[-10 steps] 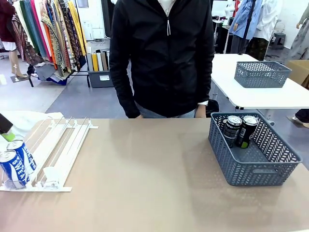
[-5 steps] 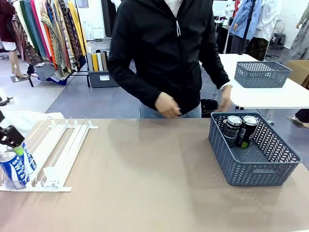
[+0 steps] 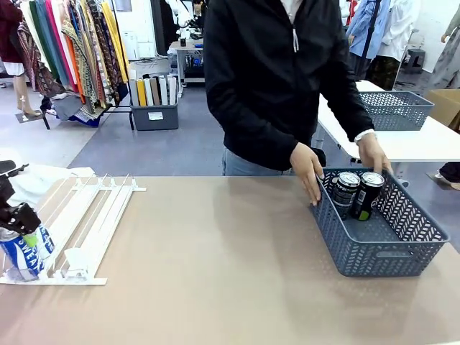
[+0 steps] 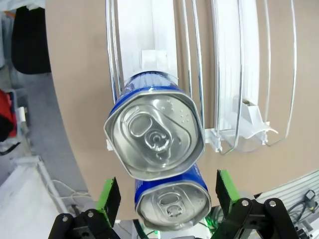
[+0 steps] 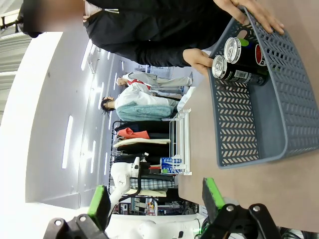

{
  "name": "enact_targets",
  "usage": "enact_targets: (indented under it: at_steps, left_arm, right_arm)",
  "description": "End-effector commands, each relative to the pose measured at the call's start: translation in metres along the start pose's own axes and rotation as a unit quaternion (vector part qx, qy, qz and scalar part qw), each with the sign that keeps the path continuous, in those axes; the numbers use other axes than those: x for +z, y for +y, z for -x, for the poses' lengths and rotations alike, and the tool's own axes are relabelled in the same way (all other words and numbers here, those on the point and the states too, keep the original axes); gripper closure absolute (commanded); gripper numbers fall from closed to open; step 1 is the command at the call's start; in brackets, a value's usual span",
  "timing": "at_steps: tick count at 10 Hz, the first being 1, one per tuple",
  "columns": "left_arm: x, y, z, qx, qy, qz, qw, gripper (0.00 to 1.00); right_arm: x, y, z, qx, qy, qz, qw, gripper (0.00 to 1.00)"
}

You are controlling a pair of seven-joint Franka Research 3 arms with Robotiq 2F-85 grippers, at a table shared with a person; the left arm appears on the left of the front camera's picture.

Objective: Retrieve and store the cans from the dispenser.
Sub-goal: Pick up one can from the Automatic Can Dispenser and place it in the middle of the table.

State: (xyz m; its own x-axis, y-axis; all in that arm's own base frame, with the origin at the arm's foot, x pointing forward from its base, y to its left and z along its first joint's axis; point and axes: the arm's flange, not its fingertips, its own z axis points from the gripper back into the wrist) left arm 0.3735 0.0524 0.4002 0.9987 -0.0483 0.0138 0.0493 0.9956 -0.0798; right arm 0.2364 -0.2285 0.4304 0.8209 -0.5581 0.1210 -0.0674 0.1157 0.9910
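L gripper (image 3: 19,218) now down over blue cans (image 3: 23,253) at dispenser (image 3: 97,215) low end, 9 o'clock on table (image 3: 215,280); jaws spread wide, straddling, nothing gripped yet. Person's hands (image 3: 309,169) moved onto basket (image 3: 381,253) at 3 o'clock, 2 black cans (image 3: 357,191) stored inside. R gripper (image 5: 154,198) spread, empty. Next pick looks imminent.

Bright, even light falls from above in the front view. The grey basket (image 3: 374,251) gives only a weak shadow on the table (image 3: 215,287) just beside it. In the left wrist view the upper can (image 4: 154,134) has pale glare on its top, and the dispenser (image 4: 229,74) rails bend outward. In the right wrist view, the wall far from the basket is washed out white.
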Motion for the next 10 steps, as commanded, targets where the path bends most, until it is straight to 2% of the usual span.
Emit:
enact_targets:
  at_steps: [1,3,4,5,6,10]
  left_arm:
    - [-0.0151,-0.0043,0.0131,0.004,-0.013,-0.019,1.000,0.00]
    - [-0.0150,-0.0038,0.0130,0.001,-0.014,-0.020,1.000,0.00]
    - [-0.0146,-0.0041,0.0116,0.001,-0.014,-0.022,1.000,0.18]
    - [-0.0156,-0.0039,0.0114,-0.003,-0.017,-0.024,1.000,0.71]
    - [-0.0165,-0.0029,0.0102,-0.003,-0.018,-0.022,1.000,1.00]
    - [-0.0182,-0.0010,0.0092,-0.002,-0.017,-0.021,1.000,1.00]
  right_arm:
    - [0.0027,0.0000,0.0018,0.013,0.007,0.004,1.000,0.00]
    - [0.0027,0.0000,0.0018,0.013,0.007,0.004,1.000,0.00]
    - [0.0027,0.0000,0.0018,0.013,0.007,0.004,1.000,0.00]
    - [0.0027,0.0000,0.0018,0.013,0.007,0.004,1.000,0.00]
    - [0.0027,0.0000,0.0018,0.013,0.007,0.004,1.000,0.00]
    - [0.0027,0.0000,0.0018,0.013,0.007,0.004,1.000,0.00]
